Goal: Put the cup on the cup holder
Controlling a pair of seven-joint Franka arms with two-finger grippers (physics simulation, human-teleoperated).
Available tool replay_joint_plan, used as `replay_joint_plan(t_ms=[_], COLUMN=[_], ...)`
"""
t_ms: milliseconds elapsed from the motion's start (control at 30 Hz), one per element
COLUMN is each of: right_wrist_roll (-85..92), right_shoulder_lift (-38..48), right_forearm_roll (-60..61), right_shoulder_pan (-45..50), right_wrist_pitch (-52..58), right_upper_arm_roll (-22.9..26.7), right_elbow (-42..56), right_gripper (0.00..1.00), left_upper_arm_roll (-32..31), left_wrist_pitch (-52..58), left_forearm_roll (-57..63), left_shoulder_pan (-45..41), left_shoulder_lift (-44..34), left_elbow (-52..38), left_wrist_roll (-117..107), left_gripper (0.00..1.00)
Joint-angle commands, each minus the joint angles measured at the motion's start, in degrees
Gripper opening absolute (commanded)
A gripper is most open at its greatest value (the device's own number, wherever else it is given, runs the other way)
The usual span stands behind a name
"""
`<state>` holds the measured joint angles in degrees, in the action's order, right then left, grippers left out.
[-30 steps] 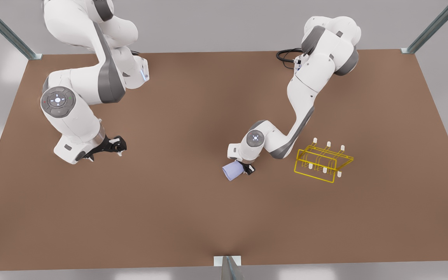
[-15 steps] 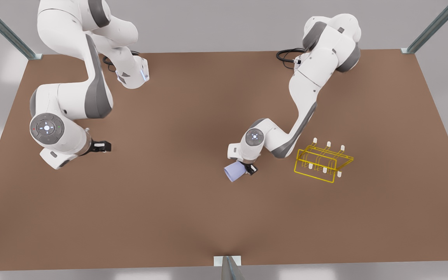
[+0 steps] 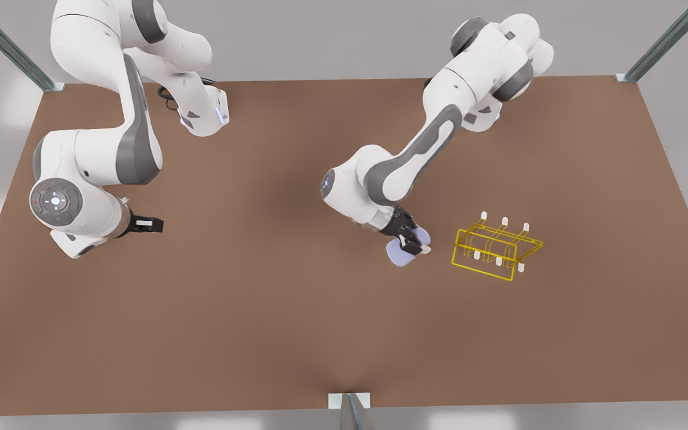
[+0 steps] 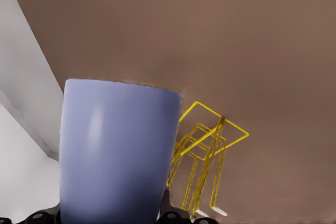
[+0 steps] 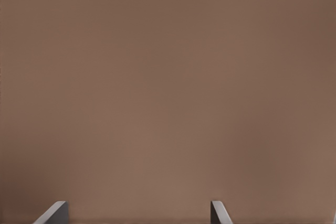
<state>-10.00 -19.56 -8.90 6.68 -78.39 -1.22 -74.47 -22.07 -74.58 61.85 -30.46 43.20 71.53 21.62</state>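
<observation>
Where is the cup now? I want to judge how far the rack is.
In the front view the cup sits right of centre, held in the left end effector, just to the left of the cup holder and not touching it.

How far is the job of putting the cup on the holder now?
Done: the left hand is shut on the cup. In hand: carrying it beside the cup holder. Left: seating it on a prong. The right hand waits open.
</observation>
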Motion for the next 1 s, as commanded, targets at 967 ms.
replay_joint_plan(t_ms=[967], right_wrist_roll=[-2.4], right_shoulder_lift=[0.5], right_forearm_roll=[-2.4], right_shoulder_pan=[8.8], right_wrist_pitch=[6.4], right_upper_arm_roll=[0.0], right_elbow=[9.2], right_gripper=[1.00], left_upper_arm_roll=[2.8], left_wrist_pitch=[17.6], left_forearm_roll=[30.1], left_shoulder_pan=[5.1], left_shoulder_lift=[9.0], left_elbow=[0.9], left_wrist_roll=[39.2], left_gripper=[0.65])
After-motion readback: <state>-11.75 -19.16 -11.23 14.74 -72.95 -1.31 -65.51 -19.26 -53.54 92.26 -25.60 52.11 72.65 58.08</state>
